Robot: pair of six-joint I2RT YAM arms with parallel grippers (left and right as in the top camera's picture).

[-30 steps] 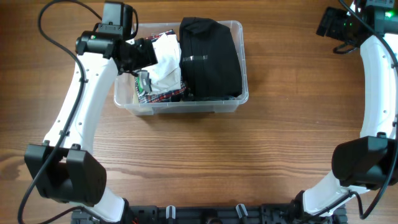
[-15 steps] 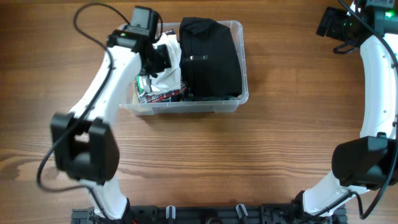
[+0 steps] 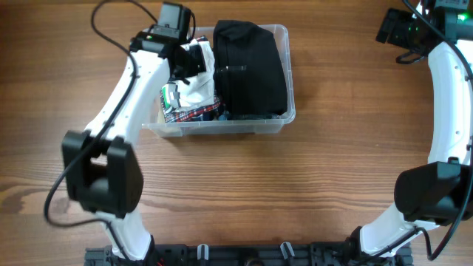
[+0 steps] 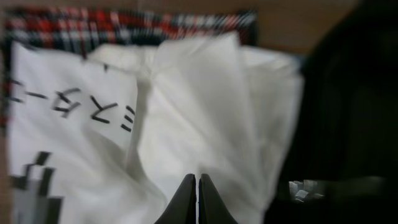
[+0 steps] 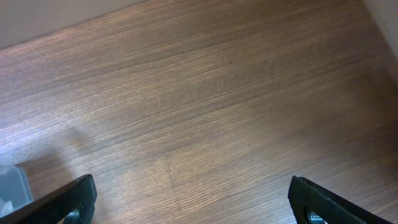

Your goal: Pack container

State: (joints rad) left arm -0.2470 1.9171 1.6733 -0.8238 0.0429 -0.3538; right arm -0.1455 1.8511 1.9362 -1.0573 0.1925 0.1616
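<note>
The clear container stands at the back middle of the table. A folded black garment fills its right half. A white garment with black print lies in the left half on top of a red plaid one. My left gripper hangs just over the white garment, its jaws shut together with no cloth between them. The black garment shows at the right of that view. My right gripper is open over bare wood at the far right back.
The wooden table surrounds the container. A corner of the container shows at the lower left of the right wrist view. The right arm runs down the table's right edge.
My left gripper shifted right and back over the white garment and went from open to shut. Its elbow swung inward. The right arm has not moved.
</note>
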